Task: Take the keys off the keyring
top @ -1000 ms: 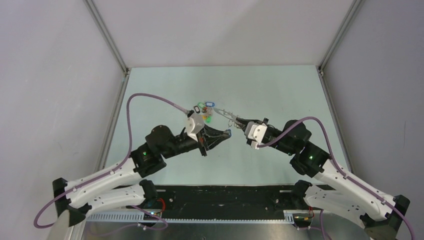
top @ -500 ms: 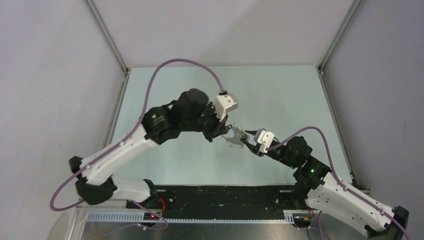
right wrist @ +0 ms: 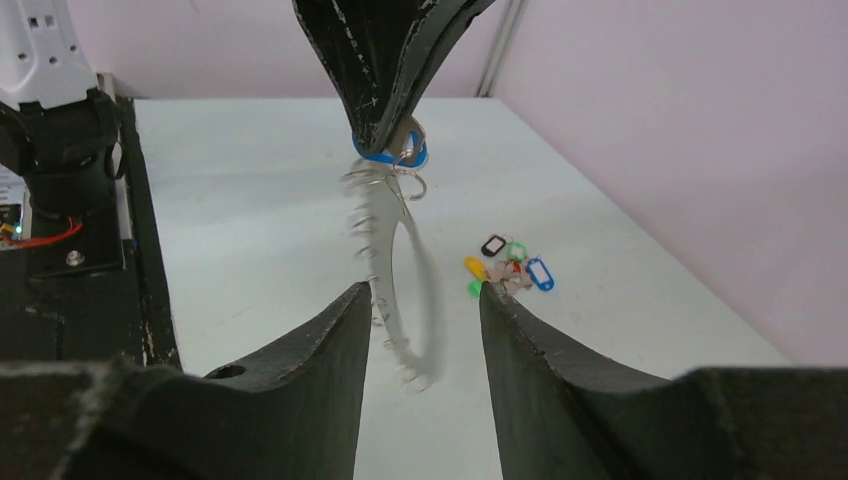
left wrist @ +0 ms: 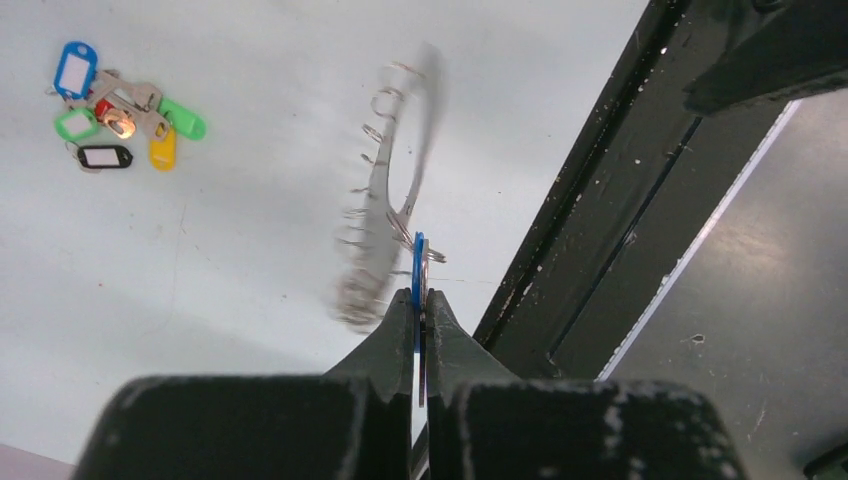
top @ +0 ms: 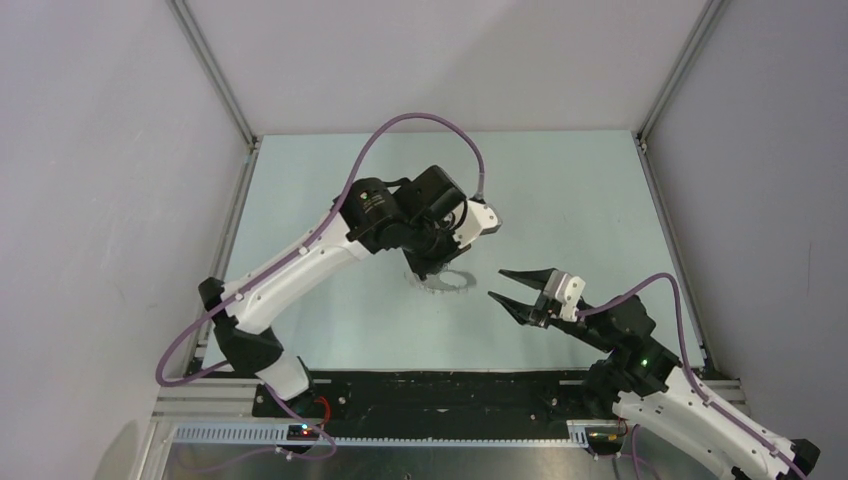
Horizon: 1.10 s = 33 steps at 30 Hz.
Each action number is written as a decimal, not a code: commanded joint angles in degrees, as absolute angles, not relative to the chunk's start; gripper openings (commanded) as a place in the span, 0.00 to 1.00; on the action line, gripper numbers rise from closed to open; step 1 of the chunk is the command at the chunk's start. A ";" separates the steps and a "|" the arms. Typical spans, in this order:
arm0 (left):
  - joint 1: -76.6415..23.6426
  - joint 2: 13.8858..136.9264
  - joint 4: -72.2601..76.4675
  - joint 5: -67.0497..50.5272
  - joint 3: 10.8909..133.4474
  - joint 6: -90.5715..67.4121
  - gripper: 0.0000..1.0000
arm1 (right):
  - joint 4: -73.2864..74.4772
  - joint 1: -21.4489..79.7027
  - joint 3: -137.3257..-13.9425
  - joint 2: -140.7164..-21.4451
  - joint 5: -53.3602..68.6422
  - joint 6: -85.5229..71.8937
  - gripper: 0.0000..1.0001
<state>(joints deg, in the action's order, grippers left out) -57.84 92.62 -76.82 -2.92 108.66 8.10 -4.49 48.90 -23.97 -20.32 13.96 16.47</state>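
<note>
Two arms over a pale desk (top: 560, 190); the left reaches well forward across the middle, the right sits lower and nearer its base.

Left claw (left wrist: 420, 300): closed down tight, pointing at the desk. A blue key tag (left wrist: 418, 262) is pinched edge-on between the fingertips, only a thin blue rim showing above them.

Keyring (left wrist: 385, 185): hangs from the blue tag, directly under the left claw. It is a large pale oval loop with many small silvery rings fringing its edge. It is motion-blurred in both wrist views, most at the end farthest from the claw. Cannot tell whether that far end touches the desk.

Right claw (top: 495, 283): part open, holding nothing. In the top view its tips point toward the left claw from just to the right of the loop, with a gap between. In the right wrist view the loop hangs framed between the two dark fingers, beyond them and not in contact.

Loose tags (left wrist: 125, 110): a small cluster lying flat on the desk, well apart from the loop. It shows blue, two green, yellow, black and a bit of red, bunched around some silvery metal pieces. The left arm hides this cluster in the top view.
</note>
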 commanded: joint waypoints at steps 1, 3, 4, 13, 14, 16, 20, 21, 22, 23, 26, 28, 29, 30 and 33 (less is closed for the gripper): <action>-59.09 89.55 -78.13 -6.00 111.84 11.61 0.00 | -11.49 48.62 -23.82 -21.51 14.54 13.74 0.48; -60.24 88.65 -78.04 -5.74 110.96 12.57 0.00 | -15.49 48.41 -23.82 -24.04 14.77 13.55 0.47; -61.25 87.97 -77.95 -3.74 110.72 13.18 0.00 | -16.45 48.38 -23.86 -24.76 15.27 13.50 0.47; -67.68 85.82 -75.78 15.34 110.21 15.59 0.00 | -25.70 48.48 -26.73 -35.69 21.48 9.92 0.44; -67.81 85.62 -75.59 15.62 110.48 15.54 0.00 | -26.12 48.54 -26.86 -36.08 21.77 9.27 0.44; -67.89 85.29 -75.04 15.77 110.80 15.52 0.00 | -27.18 48.71 -27.04 -37.05 22.43 8.67 0.43; -67.90 84.67 -74.61 15.25 110.86 15.63 0.00 | -28.60 49.19 -27.20 -37.57 22.50 8.62 0.43; -67.93 84.56 -74.61 15.06 110.84 15.64 0.00 | -28.62 49.16 -27.23 -37.55 22.39 8.70 0.43; -67.93 84.56 -74.55 14.96 110.90 15.64 0.00 | -28.65 49.20 -27.28 -37.53 22.36 8.92 0.43; -68.00 84.53 -74.54 14.84 110.86 15.71 0.00 | -28.60 49.17 -27.48 -37.53 22.55 8.99 0.43; -68.10 84.54 -74.48 14.62 110.99 15.85 0.00 | -28.13 49.16 -28.26 -37.53 22.86 9.37 0.43; -68.37 84.48 -74.48 14.47 110.98 16.00 0.00 | -27.86 49.19 -28.68 -37.76 22.70 9.76 0.43; -68.49 84.58 -74.46 14.44 110.99 16.06 0.00 | -27.82 49.16 -28.84 -37.86 22.73 9.96 0.44; -68.56 84.65 -74.51 14.53 111.18 16.07 0.00 | -27.74 49.27 -29.25 -38.23 22.87 9.99 0.44; -68.87 84.85 -74.51 14.51 111.52 15.97 0.00 | -28.20 49.42 -30.04 -39.69 23.11 9.99 0.45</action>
<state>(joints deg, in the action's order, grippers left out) -68.16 87.09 -76.75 13.58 109.40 14.63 -25.28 48.93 -26.89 -38.20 22.39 9.67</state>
